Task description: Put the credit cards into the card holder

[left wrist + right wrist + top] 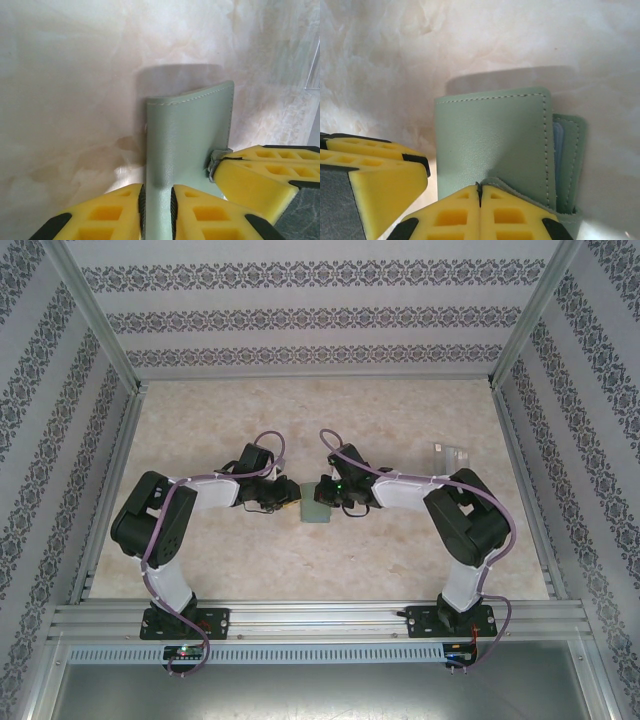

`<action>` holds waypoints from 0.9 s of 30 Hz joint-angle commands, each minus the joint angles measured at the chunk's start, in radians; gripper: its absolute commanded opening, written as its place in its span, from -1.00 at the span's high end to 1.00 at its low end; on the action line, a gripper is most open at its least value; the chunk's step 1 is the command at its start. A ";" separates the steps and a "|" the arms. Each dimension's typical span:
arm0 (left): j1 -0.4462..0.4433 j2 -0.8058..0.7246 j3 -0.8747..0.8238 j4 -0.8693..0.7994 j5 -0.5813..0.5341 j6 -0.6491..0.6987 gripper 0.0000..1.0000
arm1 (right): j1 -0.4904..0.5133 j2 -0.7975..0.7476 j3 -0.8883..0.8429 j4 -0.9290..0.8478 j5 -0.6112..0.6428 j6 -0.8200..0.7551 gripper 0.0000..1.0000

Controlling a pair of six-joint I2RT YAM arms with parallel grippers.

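Between the fingers (210, 212) of the left gripper (157, 200) you are seeing the card holder (187, 135) showing as a matt, finely grained, leather-like sheet, with pale thread stitching running along its edge. The fingers are reading as matt yellow moulded plastic, and their pads (173, 207) as black and rubbery-looking. Ahead of the tool, the table (65, 100) is presenting a smooth, marble-patterned surface that is catching a soft sheen.

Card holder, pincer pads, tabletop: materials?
Card holder: sage-green leather or faux leather, matte, fine grain, stitched edges; can't tell which.
Pincer pads: yellow moulded plastic or rubber, matte, with recessed cells; black strips on the gripping faces.
Tabletop: beige marble pattern, smooth, slight sheen; likely printed laminate.
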 commanded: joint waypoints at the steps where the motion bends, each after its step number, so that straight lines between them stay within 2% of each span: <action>1: 0.011 -0.023 0.019 -0.023 -0.005 0.019 0.54 | -0.010 -0.045 0.050 -0.078 0.005 0.008 1.00; 12: 0.011 -0.027 0.014 -0.023 -0.005 0.022 0.53 | -0.014 -0.036 0.043 -0.073 -0.003 0.024 0.96; 13: 0.010 -0.027 0.015 -0.025 -0.005 0.023 0.53 | -0.016 -0.031 0.045 -0.077 -0.003 0.023 0.88; 15: 0.012 -0.027 0.017 -0.025 -0.005 0.024 0.50 | -0.016 -0.016 0.054 -0.091 -0.005 0.016 0.50; 16: 0.011 -0.026 0.018 -0.024 -0.004 0.024 0.49 | -0.016 -0.011 0.055 -0.089 -0.009 0.009 0.43; 21: 0.019 -0.051 0.013 -0.028 -0.011 0.026 0.45 | -0.016 -0.058 0.029 -0.070 -0.016 -0.019 0.24; 24: 0.035 -0.089 0.002 -0.027 -0.005 0.035 0.33 | -0.018 -0.138 0.002 -0.070 0.015 -0.064 0.10; 27: 0.048 -0.174 -0.004 -0.056 -0.054 0.063 0.21 | -0.017 -0.263 -0.030 -0.086 0.081 -0.139 -0.06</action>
